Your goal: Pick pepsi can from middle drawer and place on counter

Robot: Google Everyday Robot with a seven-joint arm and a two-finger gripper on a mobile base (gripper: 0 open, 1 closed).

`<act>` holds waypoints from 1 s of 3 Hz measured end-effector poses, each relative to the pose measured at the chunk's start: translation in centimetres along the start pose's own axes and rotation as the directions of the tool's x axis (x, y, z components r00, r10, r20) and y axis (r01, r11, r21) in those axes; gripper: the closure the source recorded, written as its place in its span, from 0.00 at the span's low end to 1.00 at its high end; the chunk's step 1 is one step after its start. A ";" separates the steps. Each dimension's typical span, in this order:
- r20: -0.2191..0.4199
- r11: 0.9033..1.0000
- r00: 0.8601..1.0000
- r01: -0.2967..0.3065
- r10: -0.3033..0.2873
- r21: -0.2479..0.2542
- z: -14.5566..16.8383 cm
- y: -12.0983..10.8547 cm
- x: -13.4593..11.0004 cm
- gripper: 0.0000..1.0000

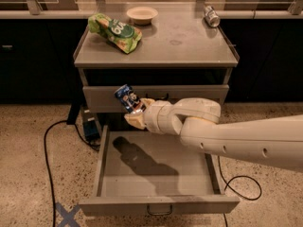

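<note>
The pepsi can (127, 98), dark blue with red and white marks, is tilted and held in my gripper (136, 112) in front of the closed top drawer, above the back left of the open middle drawer (156, 171). The drawer tray is empty, with the arm's shadow on its floor. My white arm reaches in from the right. The grey counter (184, 46) lies above and behind the can.
On the counter lie a green chip bag (115, 31) at the left, a pale bowl (142, 14) at the back and a silver-grey can (211, 16) at the back right. A black cable (47, 145) and a small blue device (90, 126) are on the floor at the left.
</note>
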State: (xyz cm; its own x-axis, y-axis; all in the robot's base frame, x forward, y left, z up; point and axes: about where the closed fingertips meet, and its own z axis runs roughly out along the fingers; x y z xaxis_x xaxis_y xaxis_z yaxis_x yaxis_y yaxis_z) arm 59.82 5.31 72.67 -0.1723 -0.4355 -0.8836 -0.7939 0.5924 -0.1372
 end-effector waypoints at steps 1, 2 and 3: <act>0.074 0.998 0.996 0.054 -0.055 0.022 -3.1 -2.2 -6.3 1.00; 0.074 0.998 0.996 0.054 -0.055 0.022 -3.1 -2.2 -6.3 1.00; 0.081 0.998 0.995 0.063 -0.065 0.028 -3.2 -2.4 -6.9 1.00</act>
State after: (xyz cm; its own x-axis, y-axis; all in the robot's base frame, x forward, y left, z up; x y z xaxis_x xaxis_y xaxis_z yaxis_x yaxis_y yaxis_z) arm 61.01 4.74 80.48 -0.0720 -0.4166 -0.9062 -0.7867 0.5823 -0.2052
